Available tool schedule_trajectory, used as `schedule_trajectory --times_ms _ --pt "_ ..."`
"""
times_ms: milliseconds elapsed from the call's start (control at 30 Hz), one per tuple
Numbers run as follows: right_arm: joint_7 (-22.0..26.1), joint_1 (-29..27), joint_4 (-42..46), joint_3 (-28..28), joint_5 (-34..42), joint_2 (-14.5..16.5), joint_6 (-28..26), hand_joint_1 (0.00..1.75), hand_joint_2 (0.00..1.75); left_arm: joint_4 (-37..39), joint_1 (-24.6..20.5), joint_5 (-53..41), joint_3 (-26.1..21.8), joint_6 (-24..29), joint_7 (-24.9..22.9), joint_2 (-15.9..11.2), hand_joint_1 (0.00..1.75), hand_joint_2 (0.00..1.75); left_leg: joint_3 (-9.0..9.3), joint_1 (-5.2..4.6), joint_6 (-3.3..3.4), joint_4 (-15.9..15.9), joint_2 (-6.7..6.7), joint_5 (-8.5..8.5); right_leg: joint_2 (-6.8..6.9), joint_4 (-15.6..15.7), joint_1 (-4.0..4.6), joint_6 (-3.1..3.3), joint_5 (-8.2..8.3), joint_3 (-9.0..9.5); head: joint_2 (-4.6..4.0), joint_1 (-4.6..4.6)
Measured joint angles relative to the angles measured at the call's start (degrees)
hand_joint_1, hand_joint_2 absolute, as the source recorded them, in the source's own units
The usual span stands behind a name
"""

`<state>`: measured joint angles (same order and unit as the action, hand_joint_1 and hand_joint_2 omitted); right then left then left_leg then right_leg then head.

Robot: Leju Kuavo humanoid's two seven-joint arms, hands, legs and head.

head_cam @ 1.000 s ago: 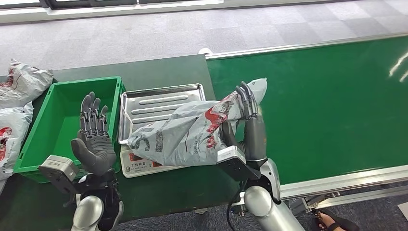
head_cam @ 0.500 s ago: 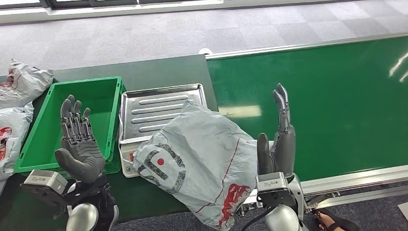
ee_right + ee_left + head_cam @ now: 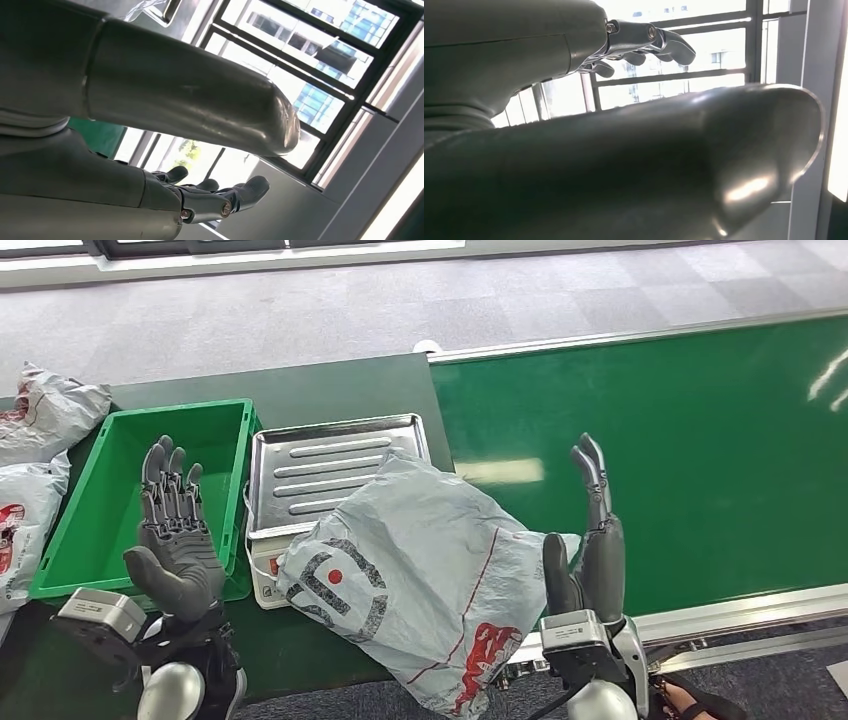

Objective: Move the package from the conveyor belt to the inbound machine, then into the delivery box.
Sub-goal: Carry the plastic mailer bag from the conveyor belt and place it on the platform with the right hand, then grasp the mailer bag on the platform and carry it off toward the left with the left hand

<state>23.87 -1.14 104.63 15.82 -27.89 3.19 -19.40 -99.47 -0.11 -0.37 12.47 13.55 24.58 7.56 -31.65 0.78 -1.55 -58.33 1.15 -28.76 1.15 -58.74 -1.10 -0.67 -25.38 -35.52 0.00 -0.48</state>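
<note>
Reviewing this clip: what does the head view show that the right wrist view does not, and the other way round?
Head view alone: the grey package lying partly on the steel tray of the inbound machine, its lower end hanging past the table edge, the green delivery box, the conveyor belt and the left hand.
Right wrist view alone: tall windows with buildings outside.
Both: the right hand, open, fingers extended, holding nothing.
</note>
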Motion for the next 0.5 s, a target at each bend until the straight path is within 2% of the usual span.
schedule_trajectory --times_ms 100,200,267,333,433,500 --pt "-0.14 -0.57 0.0 -0.6 -0.38 0.01 0.1 0.0 0.0 0.28 -0.44 -7.67 -0.01 1.51 -1.15 -0.44 0.0 1.75 0.01 0.0 0.0 0.0 0.0 0.0 0.0 0.0 0.0 0.0 0.0 0.0 0.0 0.0" --pt "0.11 -0.84 0.0 -0.81 -0.36 -0.01 0.63 0.0 0.0 1.02 -2.4 -26.09 0.34 0.66 -6.8 -2.63 0.0 1.75 0.04 0.0 0.0 0.0 0.0 0.01 0.0 0.0 0.01 0.0 0.0 0.0 0.0 0.0" --pt "0.64 -0.82 -0.04 -0.97 -0.07 -0.04 1.19 0.0 0.0 3.49 -5.44 -38.01 0.9 -5.17 -11.49 -4.87 0.0 1.75 0.07 0.0 0.0 0.0 -0.01 0.04 0.01 0.0 0.01 0.0 0.01 0.0 0.0 -0.01" --pt "1.17 -0.58 -0.28 -1.1 0.57 -0.15 1.63 0.0 0.0 9.53 -11.14 -46.82 2.24 -12.29 -14.23 -7.64 0.0 1.75 0.05 0.0 -0.04 0.0 -0.04 0.15 0.05 0.0 0.02 0.05 0.09 -0.02 0.0 -0.01" --pt "1.74 -0.18 -1.11 -1.13 1.83 -0.46 1.47 0.0 0.0 22.36 -22.58 -51.22 6.38 -18.92 -12.69 -11.95 0.0 1.75 0.02 0.0 -0.11 0.0 0.0 0.33 0.02 -0.01 0.03 0.15 0.3 -0.09 0.0 -0.02" --pt "1.95 -0.19 -1.71 -1.13 2.58 -0.73 0.8 0.0 0.0 30.32 -29.68 -51.84 10.46 -22.46 -10.36 -13.72 0.0 1.75 0.01 0.0 -0.1 -0.01 0.03 0.4 -0.01 -0.01 0.02 0.15 0.39 -0.1 0.0 -0.01"
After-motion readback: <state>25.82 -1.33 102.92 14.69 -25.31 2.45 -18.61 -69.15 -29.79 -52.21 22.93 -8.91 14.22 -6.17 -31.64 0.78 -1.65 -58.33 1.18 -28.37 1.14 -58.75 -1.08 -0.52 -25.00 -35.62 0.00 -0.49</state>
